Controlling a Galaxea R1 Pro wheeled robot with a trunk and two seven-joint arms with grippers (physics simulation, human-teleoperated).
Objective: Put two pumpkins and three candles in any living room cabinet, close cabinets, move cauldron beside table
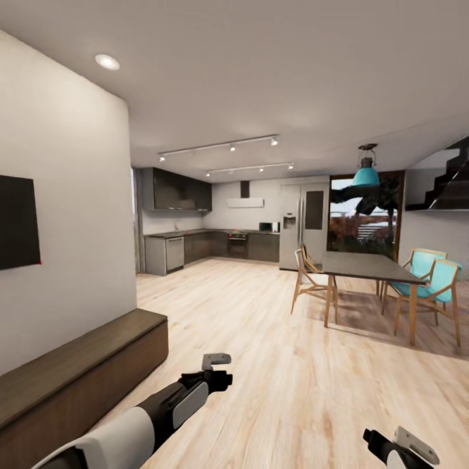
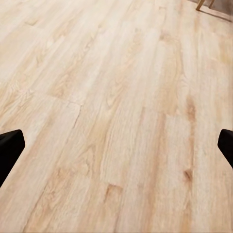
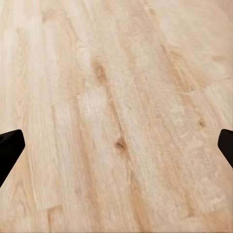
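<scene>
Two arms reached forward in the head view over a light wood plank floor (image 1: 260, 339); the left claw (image 1: 218, 368) hung just beside the long low dark cabinet (image 1: 78, 378), its front flush, under the black wall TV (image 1: 16, 221), and the right claw (image 1: 397, 449) sat at the lower edge. A dining table (image 1: 368, 267) with teal chairs (image 1: 426, 280) stood at right, a kitchen (image 1: 208, 244) well behind. From the left wrist, black fingertips (image 2: 9, 150) sat wide apart above bare planks, a chair leg (image 2: 200, 4) at one corner. From the right wrist, fingertips (image 3: 9, 148) were likewise spread, holding nothing.
</scene>
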